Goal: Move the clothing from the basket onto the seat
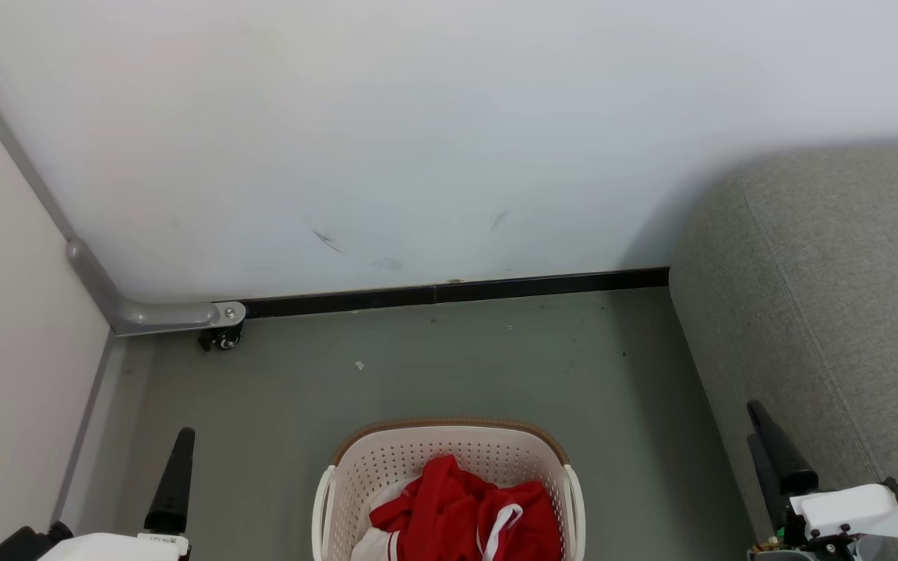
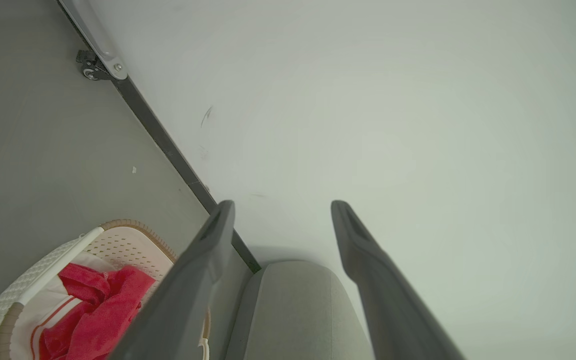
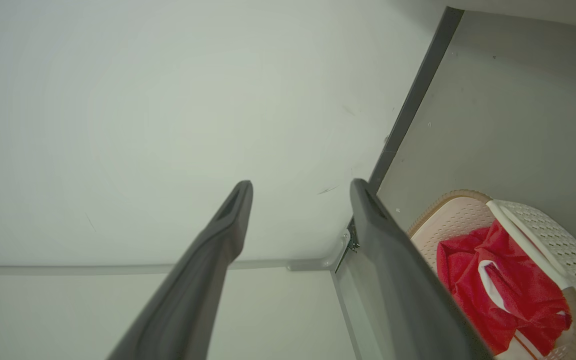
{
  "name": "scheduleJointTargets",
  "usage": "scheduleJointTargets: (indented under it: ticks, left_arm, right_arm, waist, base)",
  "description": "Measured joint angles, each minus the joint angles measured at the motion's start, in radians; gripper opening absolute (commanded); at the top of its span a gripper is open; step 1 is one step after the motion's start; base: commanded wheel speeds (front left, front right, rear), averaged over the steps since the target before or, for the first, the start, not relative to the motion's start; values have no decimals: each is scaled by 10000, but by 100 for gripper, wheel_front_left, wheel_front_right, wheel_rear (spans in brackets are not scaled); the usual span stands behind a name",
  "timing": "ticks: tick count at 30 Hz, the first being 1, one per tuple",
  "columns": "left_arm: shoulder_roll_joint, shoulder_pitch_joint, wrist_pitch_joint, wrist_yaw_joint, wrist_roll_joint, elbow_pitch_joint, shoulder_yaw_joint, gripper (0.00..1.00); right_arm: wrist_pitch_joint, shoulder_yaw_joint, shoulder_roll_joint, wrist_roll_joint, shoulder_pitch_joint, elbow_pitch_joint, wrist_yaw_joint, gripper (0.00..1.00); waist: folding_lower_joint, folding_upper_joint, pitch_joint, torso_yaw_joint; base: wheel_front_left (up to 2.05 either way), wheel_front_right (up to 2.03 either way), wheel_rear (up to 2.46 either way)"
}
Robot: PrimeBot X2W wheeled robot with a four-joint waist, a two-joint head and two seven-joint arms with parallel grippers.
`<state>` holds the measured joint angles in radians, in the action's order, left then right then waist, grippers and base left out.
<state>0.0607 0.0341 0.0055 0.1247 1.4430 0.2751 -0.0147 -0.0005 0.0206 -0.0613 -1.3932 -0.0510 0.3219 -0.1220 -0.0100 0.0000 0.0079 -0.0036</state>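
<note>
The task looks to be at its first step, with nothing lifted yet. The clothing (image 1: 457, 514), a crumpled heap of red fabric with white trim, lies inside the basket (image 1: 449, 430). The basket stands on the grey floor (image 1: 418, 366) at the bottom middle of the head view, between the 2 arms. The seat (image 1: 831, 312), a grey sofa, is on the robot's right, near the basket but apart from it, and the part in view carries no clothes. The left gripper (image 2: 283, 206) has its fingers spread wide and holds nothing; it points toward the wall, with the basket off to one side of its wrist view. The right gripper (image 3: 302, 184) is likewise spread and empty, close beside the sofa's edge. The next move probably calls for 1 gripper to come in over the rim, drop into the heap and pinch a raised fold. It should then lift clear of the rim before swinging right, since the tangled cloth may drag a second piece along.
</note>
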Motion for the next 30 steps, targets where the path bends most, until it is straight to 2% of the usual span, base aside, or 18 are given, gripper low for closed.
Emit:
scheduleJointTargets:
  ticks: [1, 3, 7, 16, 21, 30]
  left_arm:
    - [0, 0, 0, 0, 0, 0, 0, 100]
    - [123, 19, -136, 0, -301, -29, -121, 100]
    - [211, 21, -305, 2, -761, -42, -301, 100]
    - [437, 205, -631, 8, -1881, -148, -627, 100]
    - [466, 221, -792, 10, -2514, -267, -627, 100]
    - [656, 397, -1137, 10, -3971, -491, -629, 100]
  right_arm:
    - [0, 0, 0, 0, 0, 0, 0, 100]
    - [-90, -134, -98, 458, -91, 67, 0, 100]
    - [-215, -382, -242, 1206, -339, 119, -2, 100]
    - [-541, -543, -326, 2755, -640, 36, -4, 100]
    - [-732, -717, -359, 3741, -795, -71, -6, 100]
    - [-1047, -1035, -414, 5461, -872, -174, -8, 100]
  waist:
    - [0, 0, 0, 0]
    - [-28, 0, -25, -8]
    - [-57, 0, -64, -18]
    - [-74, 0, -105, -51]
    - [-48, 0, -94, -68]
    - [32, 0, -31, -88]
  base:
    - [0, 0, 0]
    - [0, 0, 0]
    - [0, 0, 0]
    - [0, 0, 0]
    - [0, 0, 0]
    - [0, 0, 0]
